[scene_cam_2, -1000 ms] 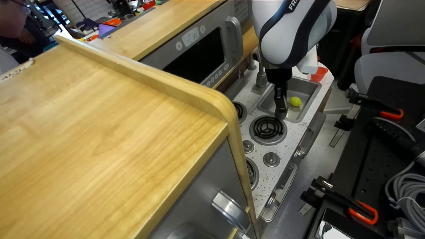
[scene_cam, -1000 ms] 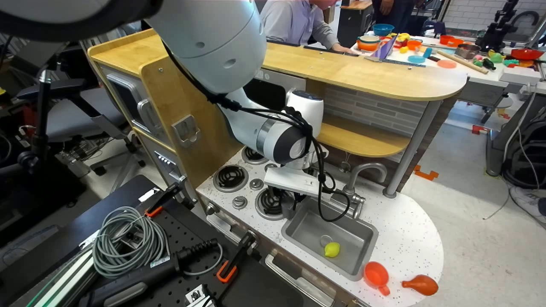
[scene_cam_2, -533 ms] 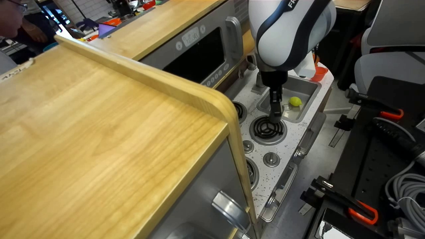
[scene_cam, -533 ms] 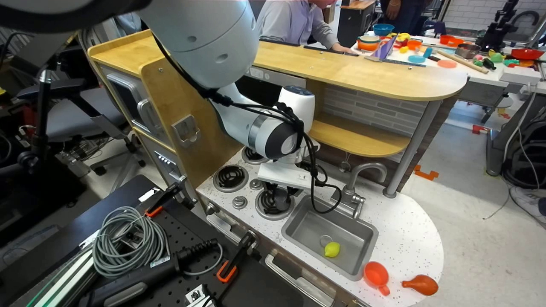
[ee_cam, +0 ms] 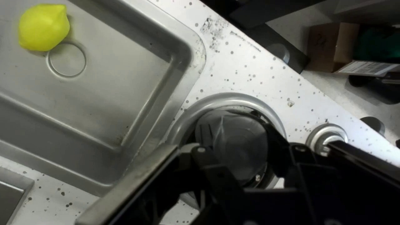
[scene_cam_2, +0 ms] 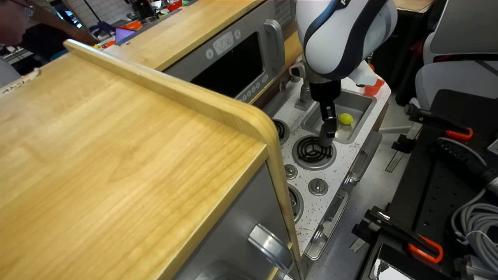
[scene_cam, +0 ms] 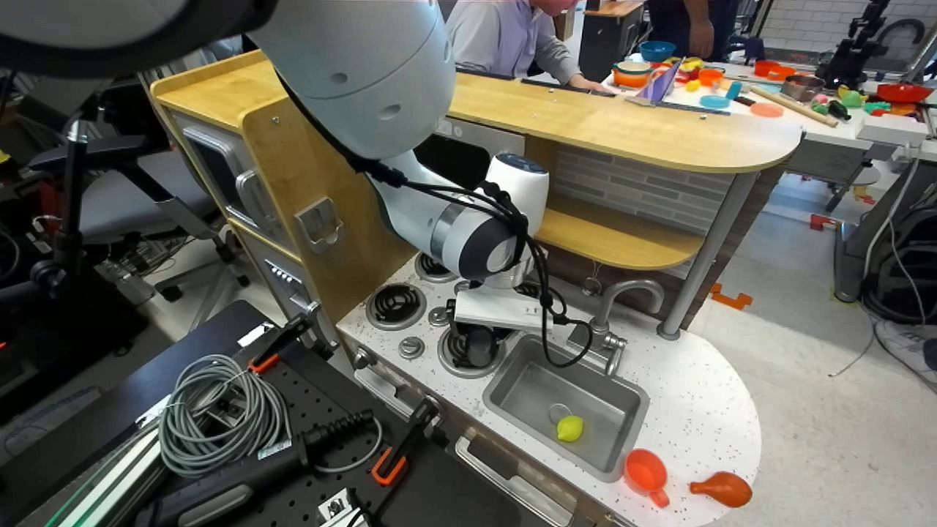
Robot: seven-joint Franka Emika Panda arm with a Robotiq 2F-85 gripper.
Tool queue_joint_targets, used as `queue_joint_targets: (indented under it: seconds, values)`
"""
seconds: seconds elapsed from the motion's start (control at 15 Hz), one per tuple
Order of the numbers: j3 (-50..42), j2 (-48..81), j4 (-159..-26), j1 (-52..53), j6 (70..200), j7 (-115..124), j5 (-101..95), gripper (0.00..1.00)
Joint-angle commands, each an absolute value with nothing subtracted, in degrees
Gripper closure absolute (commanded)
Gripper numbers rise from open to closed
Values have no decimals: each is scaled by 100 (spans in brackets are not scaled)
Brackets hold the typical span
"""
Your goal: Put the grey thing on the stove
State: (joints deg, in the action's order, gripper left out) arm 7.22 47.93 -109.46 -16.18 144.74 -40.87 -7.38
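One grey lump (ee_cam: 240, 148) is over a burner (scene_cam_2: 307, 152) on the stove (scene_cam_2: 313, 208) as I weigh the release, which I judge the riskiest step left. In an exterior view it stands toward the burner's one o'clock side, off centre, so letting go there could leave it perched on the rim or tipping over; its rounded shape would be the cause. In the wrist view the sink (ee_cam: 103, 81) opens at nine to ten o'clock, just beside the burner, and a drift that way could drop the lump in with the lemon (ee_cam: 43, 28). Whether it touches the burner I cannot tell, so a fall from too high, or a push too hard, are both possible. My claw (ee_cam: 237, 132) is parted only to about the lump's width, its fingers (ee_cam: 279, 148) at nine and three o'clock against the sides, and I read that as a grip.
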Motion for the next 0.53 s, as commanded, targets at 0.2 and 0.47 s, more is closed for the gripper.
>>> queue_joint_targets:
  seconds: [0.2, 0.47]
  values:
    - [564, 4826, -10894, -1385, 14254, -4728, -1035, 81]
    - [327, 4791, -10905, -1148, 14352, -4873, -1437, 81]
